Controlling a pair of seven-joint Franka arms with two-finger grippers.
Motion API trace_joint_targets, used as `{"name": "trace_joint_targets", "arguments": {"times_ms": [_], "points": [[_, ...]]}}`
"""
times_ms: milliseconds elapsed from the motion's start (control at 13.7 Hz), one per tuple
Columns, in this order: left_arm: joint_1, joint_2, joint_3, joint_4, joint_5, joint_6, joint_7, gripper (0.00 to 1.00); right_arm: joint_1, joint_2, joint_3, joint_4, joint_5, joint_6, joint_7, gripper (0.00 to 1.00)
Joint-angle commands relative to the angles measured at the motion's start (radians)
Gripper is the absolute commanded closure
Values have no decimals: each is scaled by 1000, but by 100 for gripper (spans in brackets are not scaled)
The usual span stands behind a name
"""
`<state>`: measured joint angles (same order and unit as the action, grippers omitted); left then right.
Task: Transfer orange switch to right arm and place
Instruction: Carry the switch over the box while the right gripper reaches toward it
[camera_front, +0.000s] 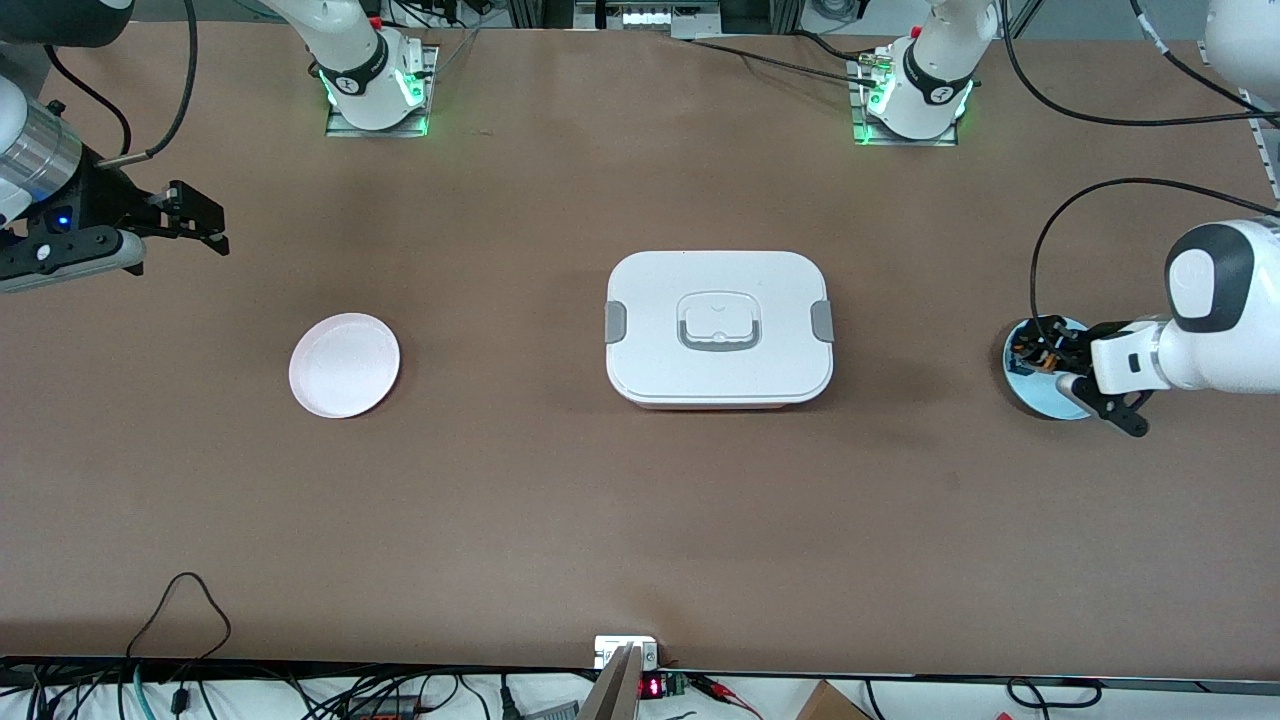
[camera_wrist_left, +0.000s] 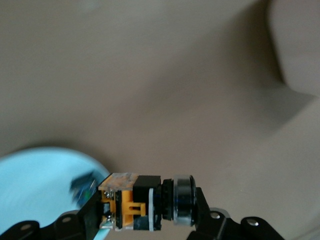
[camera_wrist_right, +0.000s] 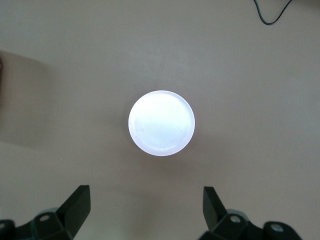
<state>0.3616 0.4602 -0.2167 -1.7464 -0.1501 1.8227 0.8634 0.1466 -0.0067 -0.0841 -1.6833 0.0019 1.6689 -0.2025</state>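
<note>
Orange switch (camera_wrist_left: 142, 202), a small stubby push-button with a black cylindrical body, an orange block at one end and a dark ringed collar at the other, sat crosswise between the jaws of the left gripper (camera_wrist_left: 145, 212), which were clamped shut on it. It looked light and rigid, hard plastic with some metal, so it would likely not flex or crush under a modest squeeze, but its smooth round collar seemed apt to roll or twist if pinched there. The squarer orange-and-black section looked the safer place to grip, and since the left jaws held it by its two ends, the body between them seemed the part left free for a second grip. The switch was held well above a light blue round dish (camera_front: 1030, 385) on the brown counter (camera_front: 640, 520), at the left arm's end; a small blue-and-dark item (camera_wrist_left: 82, 187) lay in the dish, too blurred to name. The right gripper (camera_front: 195, 220) waited in the air at the right arm's end, its jaws wide apart with nothing between them, and a pale pink round plate (camera_wrist_right: 161, 122) lay below and ahead of them. A white lidded box with grey clasps (camera_front: 718, 328) stood mid-counter, well apart from both sets of jaws.
</note>
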Motion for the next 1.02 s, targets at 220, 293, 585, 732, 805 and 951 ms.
{"name": "trace_joint_targets", "arguments": {"times_ms": [220,293,585,732,805,951], "points": [[-7,84,-47,59,-261,-22,680,90,-15,21,0,25,3,-17,5,0],[-7,103,-61,65,-328,-23,786,90,-15,25,-2,25,7,-14,0,0],[-6,129,-166,74,-566,-31,1149,96,-9,48,4,19,154,-70,-12,0],[-6,140,-232,76,-678,-52,1210,96,-10,76,4,8,322,-113,-9,0],[-6,144,-265,74,-754,-68,1245,96,-15,79,3,-9,422,-130,-12,0],[-16,166,-326,71,-841,-69,1302,96,-16,100,3,-33,583,-143,-11,0]]}}
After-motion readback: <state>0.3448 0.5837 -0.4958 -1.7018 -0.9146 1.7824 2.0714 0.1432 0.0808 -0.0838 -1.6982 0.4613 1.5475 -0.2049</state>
